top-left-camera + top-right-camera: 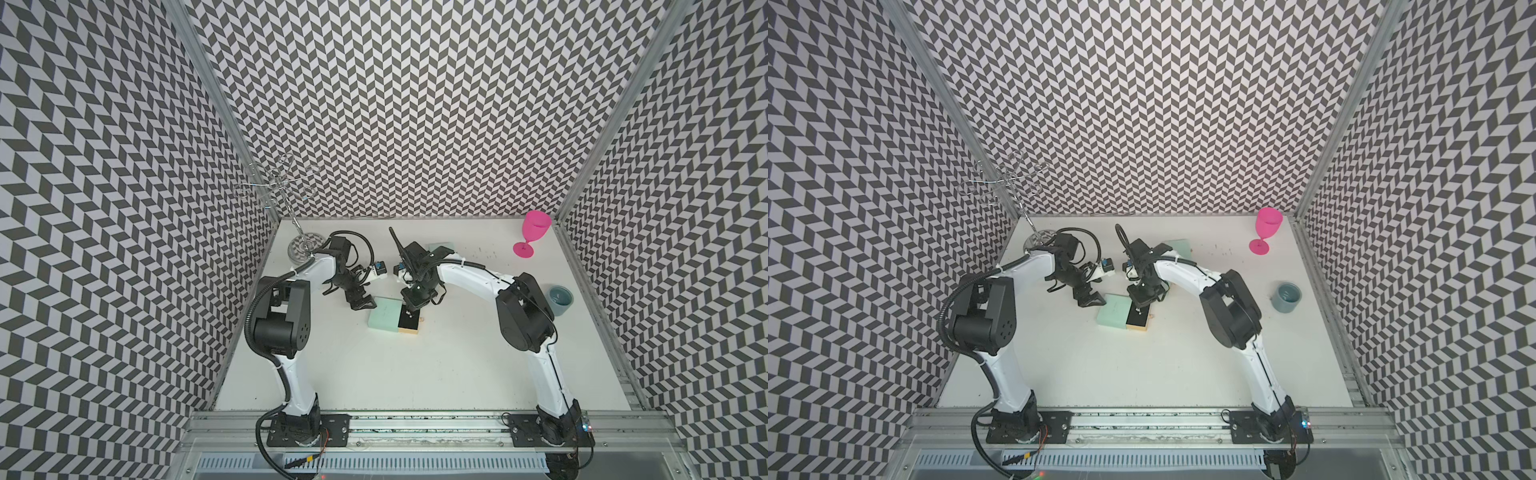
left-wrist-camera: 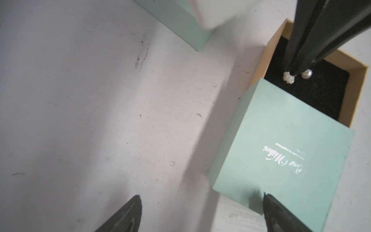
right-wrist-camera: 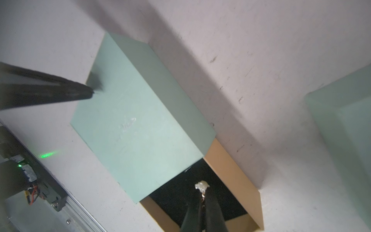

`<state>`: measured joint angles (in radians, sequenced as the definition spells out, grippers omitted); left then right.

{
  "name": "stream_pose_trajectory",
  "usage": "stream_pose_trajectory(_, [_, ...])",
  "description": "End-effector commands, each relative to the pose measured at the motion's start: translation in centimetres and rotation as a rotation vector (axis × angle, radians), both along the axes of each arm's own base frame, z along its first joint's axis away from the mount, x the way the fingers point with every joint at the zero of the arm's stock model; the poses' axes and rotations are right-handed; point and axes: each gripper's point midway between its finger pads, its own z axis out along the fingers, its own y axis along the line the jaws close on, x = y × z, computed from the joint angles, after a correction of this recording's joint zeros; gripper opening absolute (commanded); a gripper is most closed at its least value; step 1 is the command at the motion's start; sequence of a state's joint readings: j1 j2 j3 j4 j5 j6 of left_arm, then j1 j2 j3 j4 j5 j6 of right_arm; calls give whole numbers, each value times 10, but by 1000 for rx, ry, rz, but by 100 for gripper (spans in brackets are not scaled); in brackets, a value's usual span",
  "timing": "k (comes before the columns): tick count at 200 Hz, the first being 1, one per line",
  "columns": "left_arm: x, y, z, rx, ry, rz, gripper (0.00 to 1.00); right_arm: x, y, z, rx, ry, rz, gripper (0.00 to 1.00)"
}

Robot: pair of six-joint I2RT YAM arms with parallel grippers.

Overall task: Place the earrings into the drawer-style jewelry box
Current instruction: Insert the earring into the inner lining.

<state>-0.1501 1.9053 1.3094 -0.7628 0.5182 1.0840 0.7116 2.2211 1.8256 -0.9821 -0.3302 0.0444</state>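
The knobbly earring (image 3: 202,185) is pinched at the very tip of my right jaws. They are squeezed tight on its thin gold pin. It hangs over the open drawer (image 3: 230,166), above the black lining (image 2: 313,100). I cannot tell if it touches the lining. The round earring (image 2: 307,73) sits on that lining just beside it, on the other side of my tip.

The drawer is tan and sticks out of the mint-green box (image 1: 383,318) toward 3 o'clock. The box covers the rest of the drawer, so only the pulled-out part shows.

My left jaws are spread wide at the box's 10 o'clock corner. One tip is over the box's top edge and the other is over the bare table (image 1: 415,374). I cannot tell if that tip touches the box.

A second green box (image 1: 1177,247) lies at 1 o'clock from the first, partly hidden behind my right arm. A pink goblet (image 1: 536,226) stands upright at 2 o'clock, well apart, near the back wall. A grey-blue cup (image 1: 561,300) stands at 3 o'clock, near the table's side edge, past my right arm. A wire stand (image 1: 300,248) is at 10 o'clock in the back corner, behind my left arm.
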Motion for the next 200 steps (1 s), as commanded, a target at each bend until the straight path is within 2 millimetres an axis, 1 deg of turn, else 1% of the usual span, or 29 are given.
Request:
stream_pose_trajectory(1, [-2,-5,7,-28,-12,-20,95,-6,2,-14,-4,17,24,8])
stream_pose_trajectory(49, [0,-6,8,-34,-15,-19,95,-7,10,-15,7,18,33,8])
stream_pose_trajectory(130, [1,-10,11,-49,-14,-19,95,-10,12,-24,-6,30,34,8])
stream_pose_trajectory(200, [0,-13,13,-55,-13,-19,95,-12,20,-24,3,34,44,8])
